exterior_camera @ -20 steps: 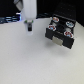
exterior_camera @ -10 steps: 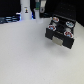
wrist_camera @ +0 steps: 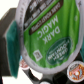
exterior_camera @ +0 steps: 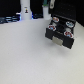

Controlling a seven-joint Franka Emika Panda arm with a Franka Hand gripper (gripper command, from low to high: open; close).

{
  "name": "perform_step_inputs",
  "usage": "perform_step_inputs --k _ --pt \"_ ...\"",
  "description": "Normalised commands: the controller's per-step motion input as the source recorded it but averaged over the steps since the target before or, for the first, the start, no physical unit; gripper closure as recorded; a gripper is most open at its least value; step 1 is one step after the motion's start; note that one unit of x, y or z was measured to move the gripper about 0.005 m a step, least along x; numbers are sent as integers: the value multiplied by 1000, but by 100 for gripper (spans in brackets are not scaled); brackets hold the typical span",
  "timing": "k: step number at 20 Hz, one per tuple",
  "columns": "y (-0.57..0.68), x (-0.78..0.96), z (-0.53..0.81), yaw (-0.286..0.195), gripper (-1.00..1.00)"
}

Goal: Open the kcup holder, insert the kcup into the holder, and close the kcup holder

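Wrist view: I see the green-lidded pale kcup (wrist_camera: pixel 45 35) filling the frame, apparently held in my gripper, a teal finger pad visible at the left edge. Beyond it, the black boxy kcup holder (exterior_camera: pixel 61 31) sits blurred, arm cropped above.

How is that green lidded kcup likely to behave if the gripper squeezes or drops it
The kcup looks like a small thin-walled pod, so probably light and crushable. Its printed foil lid likely dents or punctures easily. Its round body would probably roll if dropped sideways.
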Motion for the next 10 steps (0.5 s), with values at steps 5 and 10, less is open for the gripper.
perform_step_inputs --k 5,10 --pt "669 24 158 21 100" --pt "652 14 58 27 100"
